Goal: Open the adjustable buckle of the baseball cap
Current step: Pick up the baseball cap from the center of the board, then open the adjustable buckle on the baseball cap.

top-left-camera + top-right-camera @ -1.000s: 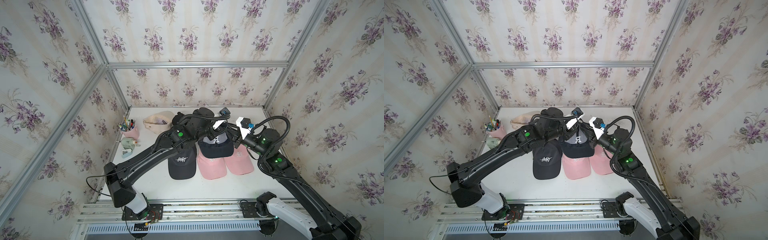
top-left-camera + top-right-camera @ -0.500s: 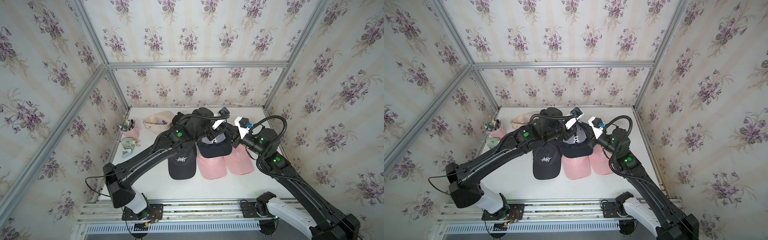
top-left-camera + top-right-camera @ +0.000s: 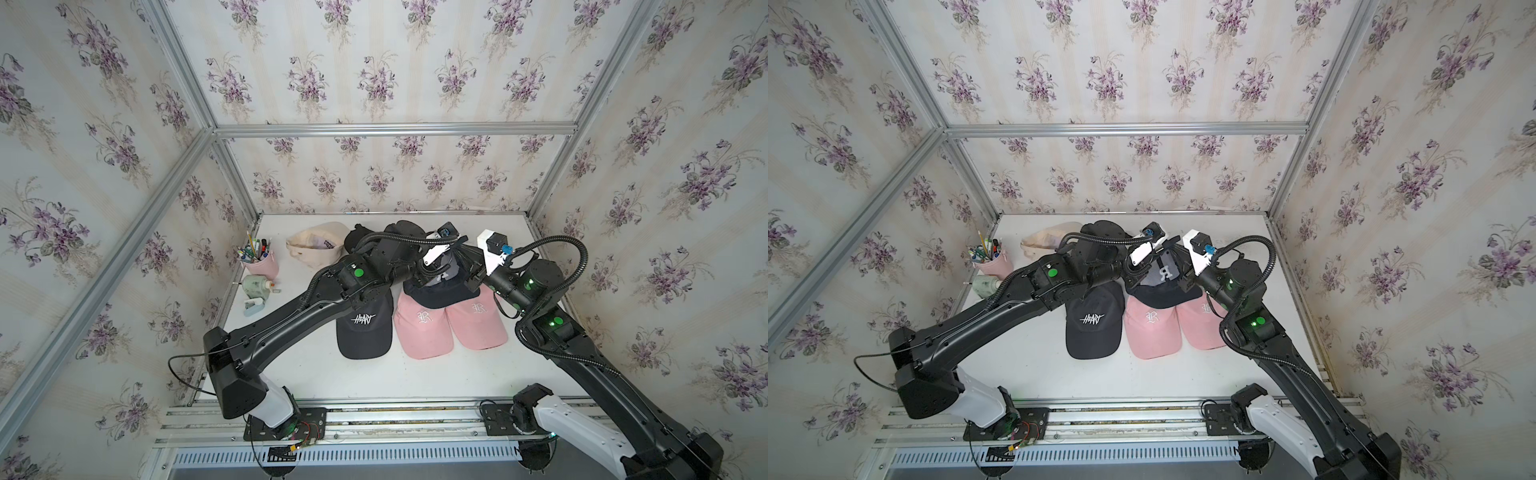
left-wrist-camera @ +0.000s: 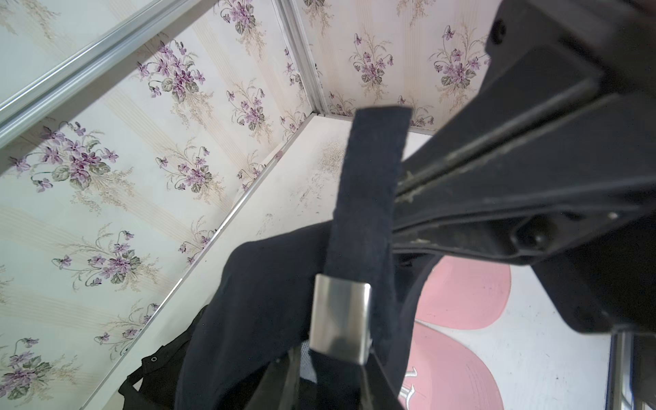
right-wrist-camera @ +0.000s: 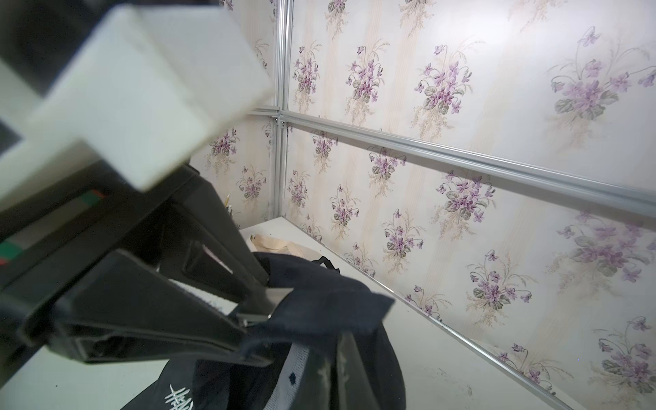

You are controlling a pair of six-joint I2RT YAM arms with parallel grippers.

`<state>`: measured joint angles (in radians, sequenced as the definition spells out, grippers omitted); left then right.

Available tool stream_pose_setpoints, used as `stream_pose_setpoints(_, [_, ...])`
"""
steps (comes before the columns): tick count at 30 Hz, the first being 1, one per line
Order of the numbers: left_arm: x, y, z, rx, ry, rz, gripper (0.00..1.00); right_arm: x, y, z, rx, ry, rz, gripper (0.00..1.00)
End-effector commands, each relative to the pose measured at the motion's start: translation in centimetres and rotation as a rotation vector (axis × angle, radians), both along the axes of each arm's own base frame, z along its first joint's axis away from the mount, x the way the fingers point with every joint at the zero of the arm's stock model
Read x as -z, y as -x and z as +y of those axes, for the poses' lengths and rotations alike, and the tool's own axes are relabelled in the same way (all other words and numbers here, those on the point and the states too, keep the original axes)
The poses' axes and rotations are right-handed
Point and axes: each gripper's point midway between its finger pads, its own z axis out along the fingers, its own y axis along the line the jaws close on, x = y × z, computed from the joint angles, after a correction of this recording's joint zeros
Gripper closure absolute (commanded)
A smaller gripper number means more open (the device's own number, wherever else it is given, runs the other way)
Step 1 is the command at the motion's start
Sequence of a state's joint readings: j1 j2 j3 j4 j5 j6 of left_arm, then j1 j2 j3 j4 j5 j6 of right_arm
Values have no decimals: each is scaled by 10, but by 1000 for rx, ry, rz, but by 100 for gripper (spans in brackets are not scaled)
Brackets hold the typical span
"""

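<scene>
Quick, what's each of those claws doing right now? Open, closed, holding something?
Left gripper: jaws around the silver buckle; whether it grips cannot be told.
Right gripper: closed on the navy strap.

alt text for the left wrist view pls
A navy cap strap threads through a silver metal buckle, and the right gripper, shut, pinches the strap's edge between the buckle and its free end. Behind are two pink caps on a white table and floral wallpaper.
</scene>
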<state>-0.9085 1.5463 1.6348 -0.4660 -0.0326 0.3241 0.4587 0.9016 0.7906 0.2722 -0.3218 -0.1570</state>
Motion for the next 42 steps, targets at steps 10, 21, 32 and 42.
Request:
stream_pose_setpoints(10, [-29, 31, -1, 122, 95, 23, 51, -10, -10, 1, 24, 15, -27, 100])
stream_pose_setpoints(21, [-71, 29, -19, 206, 158, 4, 49, -3, -8, 3, 8, 38, -13, 100])
stream_pose_setpoints(32, [-62, 6, -42, 235, 201, 117, 49, -2, -1, 0, 5, 50, -9, 100])
stream_pose_setpoints(42, [-50, -4, -45, 223, 207, 167, 58, 0, -1, 0, 6, 52, -1, 100])
